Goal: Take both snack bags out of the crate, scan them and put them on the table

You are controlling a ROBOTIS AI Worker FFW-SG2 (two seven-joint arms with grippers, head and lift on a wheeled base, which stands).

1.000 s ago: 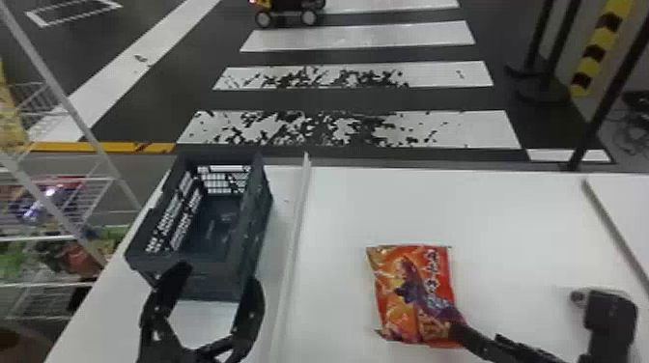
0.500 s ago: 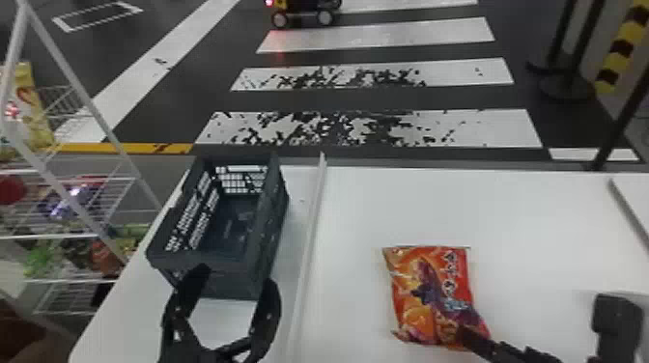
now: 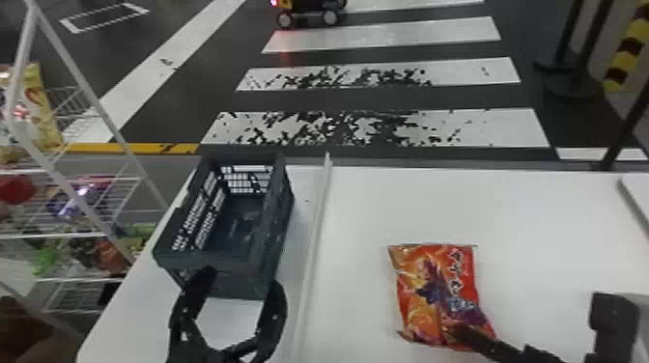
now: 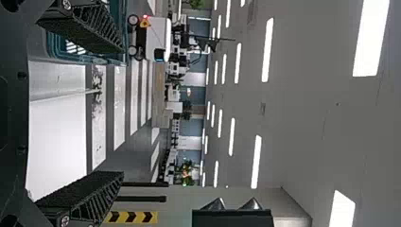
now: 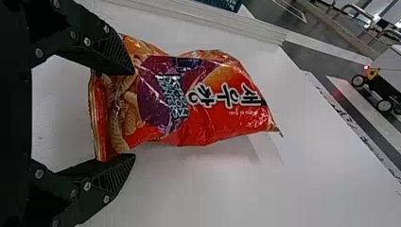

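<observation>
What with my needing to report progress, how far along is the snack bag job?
Done: one bag is out of the crate, lying on the table.
In hand: the right end effector is at its near end, grip unclear; the left end effector hangs open by the crate.
Likely left: scanning, which can't be confirmed, and the second bag, whose whereabouts I can't tell.

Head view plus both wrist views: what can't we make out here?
- Crate floor, near end: head view, hidden by the crate's near wall.
- Snack bag underside: head and right wrist views, hidden by the bag itself.
- Shelf goods: head view, too blurred to identify.
- Left tool, rear part: head view, cut off by bottom edge.
</observation>
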